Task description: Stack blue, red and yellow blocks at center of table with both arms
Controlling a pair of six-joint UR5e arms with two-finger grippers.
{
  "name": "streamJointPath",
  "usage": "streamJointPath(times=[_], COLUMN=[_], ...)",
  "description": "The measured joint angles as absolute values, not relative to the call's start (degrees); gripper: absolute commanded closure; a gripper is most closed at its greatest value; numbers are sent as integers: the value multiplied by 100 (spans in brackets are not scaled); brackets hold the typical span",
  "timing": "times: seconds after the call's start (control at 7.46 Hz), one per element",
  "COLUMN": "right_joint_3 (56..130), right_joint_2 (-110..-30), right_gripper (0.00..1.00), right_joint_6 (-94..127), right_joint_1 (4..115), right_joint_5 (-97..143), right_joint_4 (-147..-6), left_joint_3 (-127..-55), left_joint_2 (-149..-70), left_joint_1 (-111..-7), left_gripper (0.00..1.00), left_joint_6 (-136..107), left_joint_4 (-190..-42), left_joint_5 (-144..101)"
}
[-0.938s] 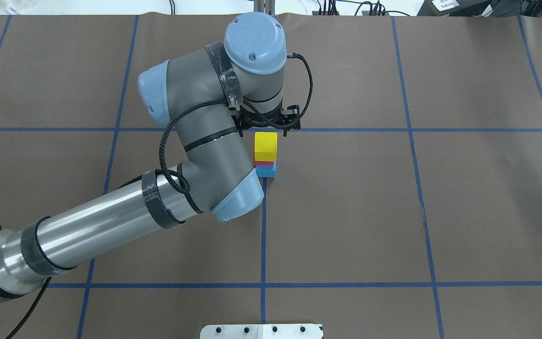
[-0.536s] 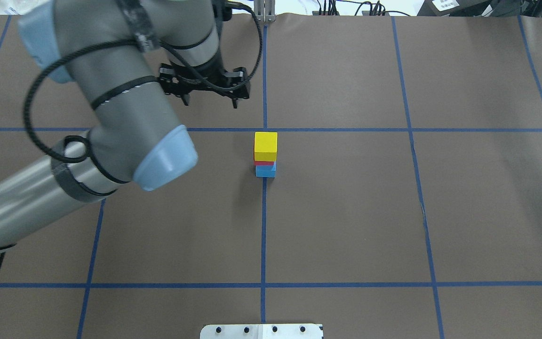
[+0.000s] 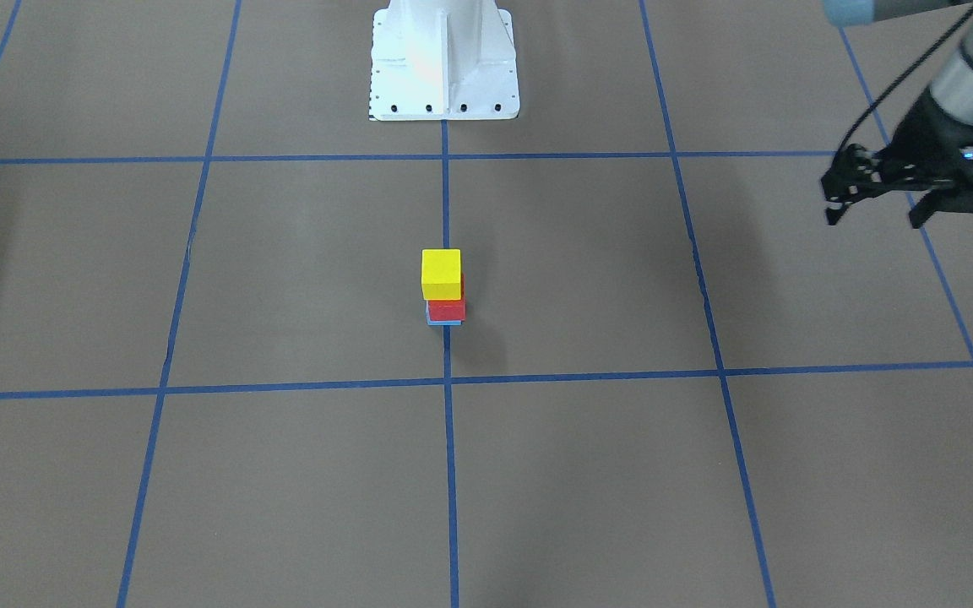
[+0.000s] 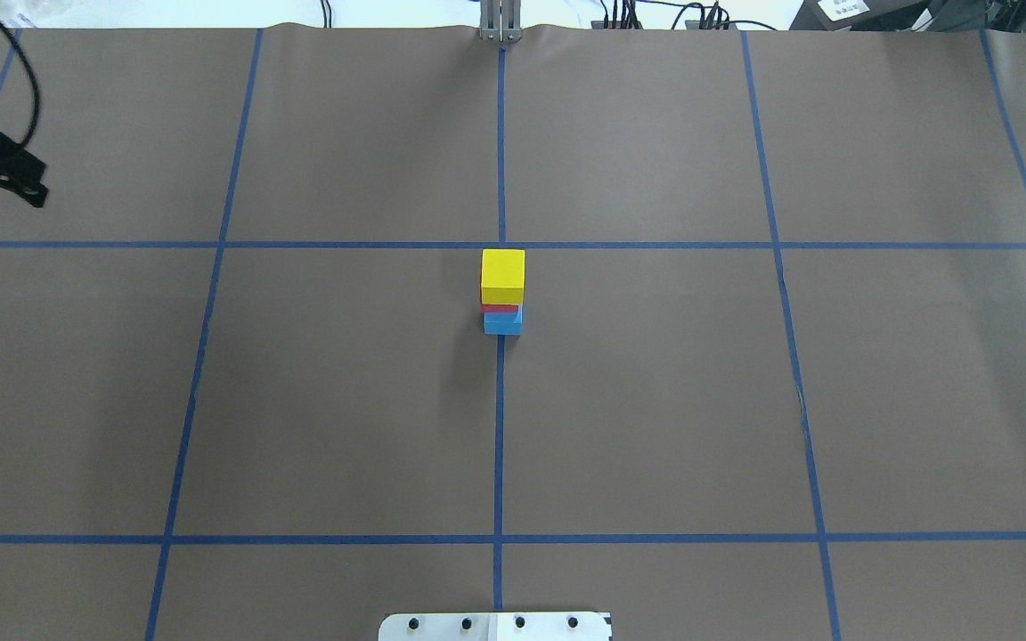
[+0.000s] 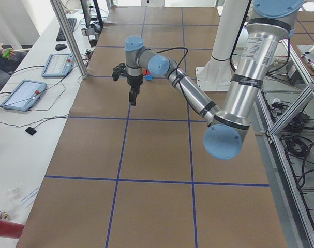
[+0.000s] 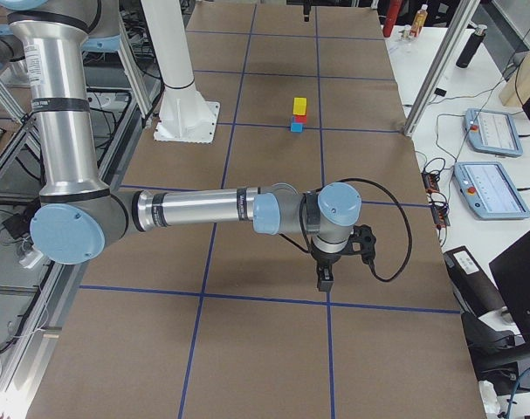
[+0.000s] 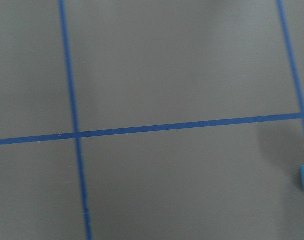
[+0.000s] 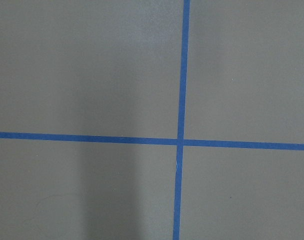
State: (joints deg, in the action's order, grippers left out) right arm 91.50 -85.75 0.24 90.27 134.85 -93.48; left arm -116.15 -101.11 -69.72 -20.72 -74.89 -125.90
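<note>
Yellow block [image 4: 503, 270] tops red block [image 4: 499, 308] and blue block [image 4: 502, 325], mid-desk [image 4: 655, 401] — my left tool [image 3: 873, 221], wide and empty, hangs well left of that stack; right tool [image 6: 324, 281] — cannot tell.

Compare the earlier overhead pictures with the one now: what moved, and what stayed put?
The left gripper, open and empty, swung away from the stack to the table's left edge, nearly leaving the overhead view. The yellow block, red block and blue block stayed stacked, unmoved.
</note>
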Motion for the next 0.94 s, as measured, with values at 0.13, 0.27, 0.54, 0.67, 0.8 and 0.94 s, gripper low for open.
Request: streamJointPath(times=[0.13,0.27,0.54,0.67,0.8,0.94], right_joint_3=[9153,9151,9140,9118,9108,9102], right_joint_2=[-8711,-8868,-9056,-9080,-9085,-9085], right_gripper=[1,1,1,1,1,1], right_joint_6=[18,17,37,46,54,65], right_joint_1=[9048,9056,9061,9061,9061,9062], right_joint_5=[13489,13495,13503,13513,13518,13521], right_joint_4=[-9206,-9006,-8800,-8785,-8789,-8803], left_joint_3=[-11309,-10791,-9751,-9335,-8967,-8719], left_joint_2=[-9697,-9500,-9302,-9264,-9250,-9241], left_joint_1=[-7572,-8113,-8691,-8766,-8801,-8850], left_gripper=[0,0,0,0,0,0], left_joint_6=[-937,-14,1092,1260,1317,1307], left_joint_4=[-7567,-7679,-8231,-8551,-8900,-9184], left_joint_5=[-12694,-12738,-12759,-12761,-12761,-12767])
